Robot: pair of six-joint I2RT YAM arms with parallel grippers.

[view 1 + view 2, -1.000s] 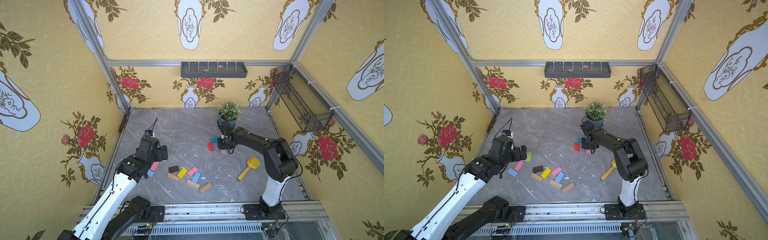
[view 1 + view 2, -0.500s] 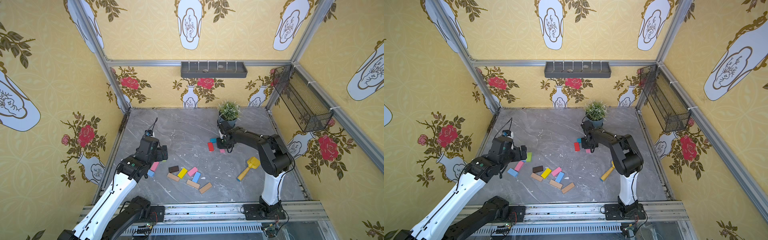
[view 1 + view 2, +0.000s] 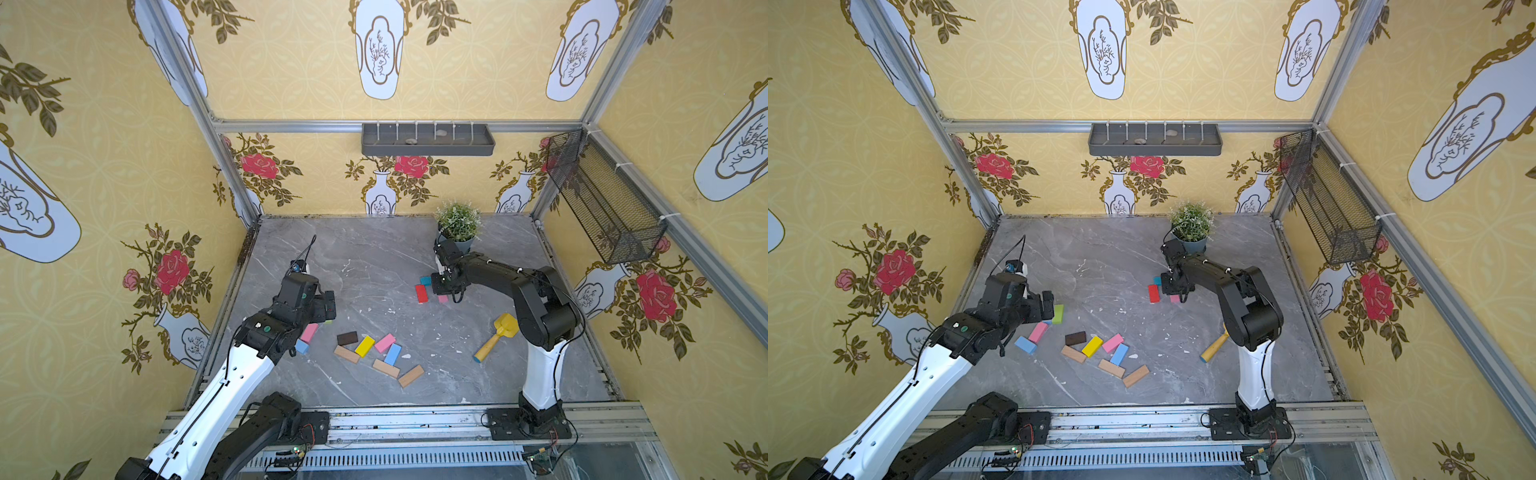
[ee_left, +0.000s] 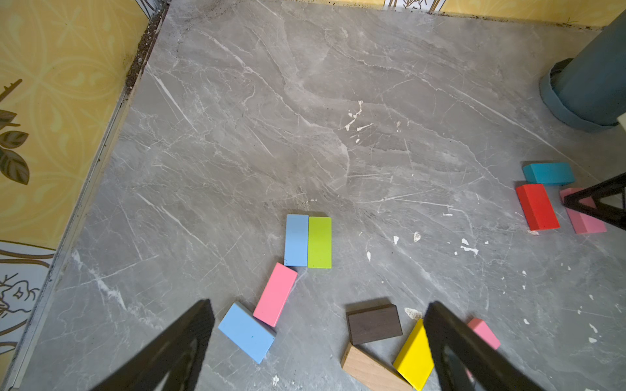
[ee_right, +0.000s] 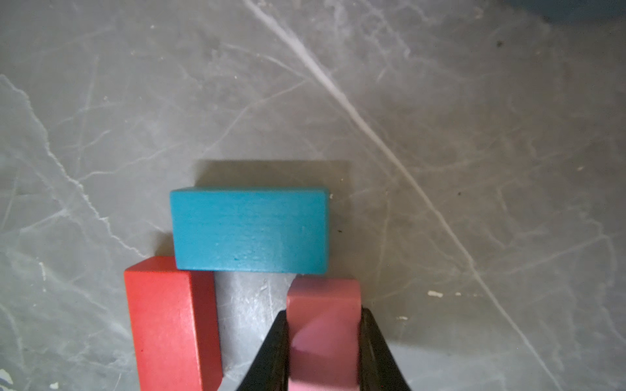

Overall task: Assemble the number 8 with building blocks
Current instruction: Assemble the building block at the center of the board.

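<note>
My right jaws are clamped on the small flat pink wooden block point(image 5: 323, 335), just beside the teal rectangular block point(image 5: 250, 230) on the grey marble bench point(image 5: 440, 101). I'd keep it parallel to the red rectangular block point(image 5: 171, 321), butt it up square, then let go. Meanwhile my left jaws are wide and empty.

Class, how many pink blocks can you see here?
3. A pink block beside a light blue block; a second pink block beside the yellow block near the front; a third pink block gripped in the right claw, by the red block. Arms may hide others.
</note>
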